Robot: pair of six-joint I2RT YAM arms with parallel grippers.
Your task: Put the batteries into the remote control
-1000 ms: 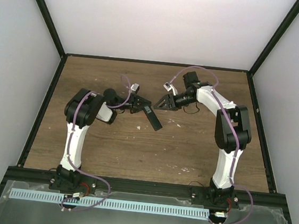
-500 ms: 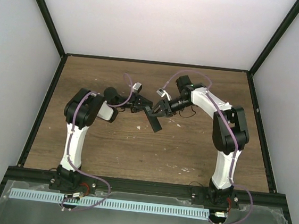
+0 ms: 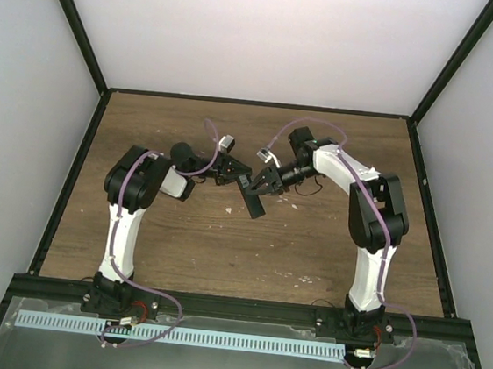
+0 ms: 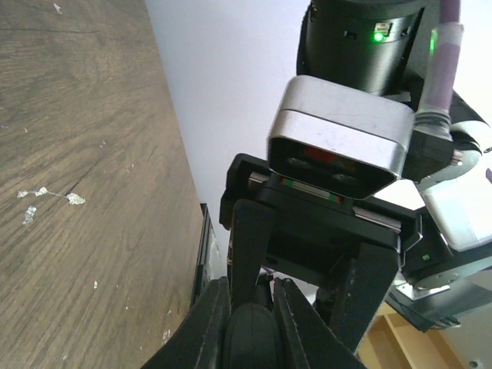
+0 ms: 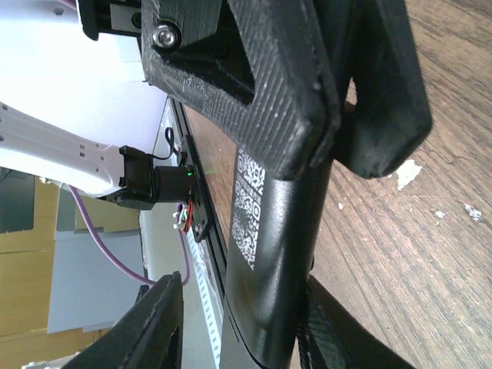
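The remote control point(image 3: 253, 201) is a slim black bar held off the table near the middle. My left gripper point(image 3: 233, 173) is shut on its upper end, and in the left wrist view point(image 4: 250, 307) the jaws pinch its rounded black end point(image 4: 250, 338). My right gripper point(image 3: 262, 183) is open and straddles the remote from the right. In the right wrist view the remote point(image 5: 269, 254) shows a QR sticker and lies between my right gripper's point(image 5: 238, 330) fingers: one finger point(image 5: 154, 323) stands apart, the other lies against the remote. No blue batteries are in view.
Pale specks of debris point(image 3: 295, 207) lie on the wooden table near the grippers, and also show in the right wrist view point(image 5: 406, 173) and the left wrist view point(image 4: 74, 199). Black frame rails point(image 3: 71, 175) edge the table.
My right gripper has moved across to the remote and now straddles it. The left gripper still holds the remote, which has swung slightly steeper.
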